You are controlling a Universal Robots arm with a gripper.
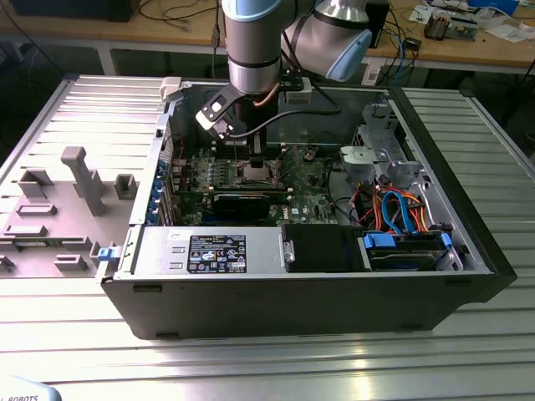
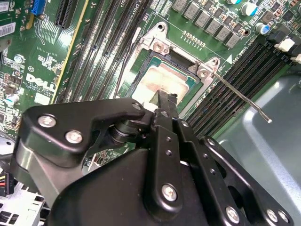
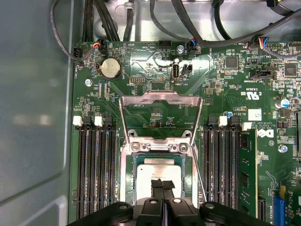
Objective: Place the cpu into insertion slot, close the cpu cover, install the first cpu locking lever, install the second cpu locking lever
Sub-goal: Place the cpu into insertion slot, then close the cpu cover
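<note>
Gripper, jaws pinched together, hangs over the cpu seated in the insertion slot (cpu cover flipped open).

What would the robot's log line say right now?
chip: in socket | cover: open | gripper: shut, at chip

I worked above a ribbed metal table; behind it ran a wooden workbench strewn with what looked like cables.
</note>
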